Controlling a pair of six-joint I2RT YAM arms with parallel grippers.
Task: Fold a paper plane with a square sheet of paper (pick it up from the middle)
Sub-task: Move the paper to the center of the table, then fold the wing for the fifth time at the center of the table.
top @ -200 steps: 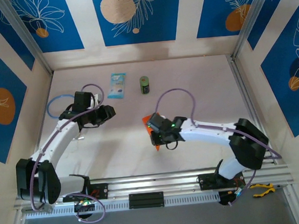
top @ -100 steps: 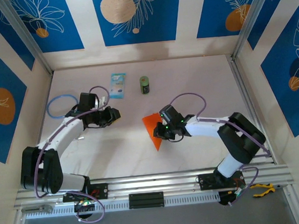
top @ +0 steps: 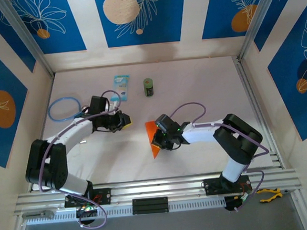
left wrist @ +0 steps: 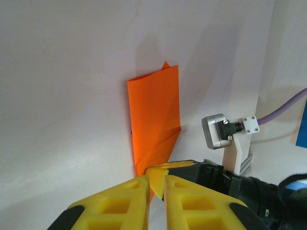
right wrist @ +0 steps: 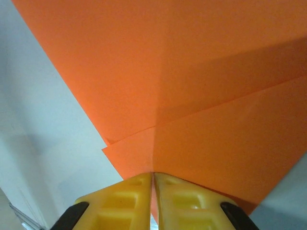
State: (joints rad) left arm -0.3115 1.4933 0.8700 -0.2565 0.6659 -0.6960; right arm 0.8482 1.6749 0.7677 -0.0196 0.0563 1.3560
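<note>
My right pincer (right wrist: 153, 173) clamps the creased, pointed orange paper (top: 153, 144) at mid-frame; my left pincer (left wrist: 156, 178) sits nearly together.

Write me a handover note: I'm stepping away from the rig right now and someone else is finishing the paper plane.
Left gripper: all but shut, holding nothing, apart from the sheet, to the left of it.
Right gripper: shut on the orange sheet at one edge, apparently pinching it, mid-table.
Done: the sheet is partly folded, with overlapping flaps and creases showing.
Left: the remaining folds; it is not yet a finished dart.
</note>
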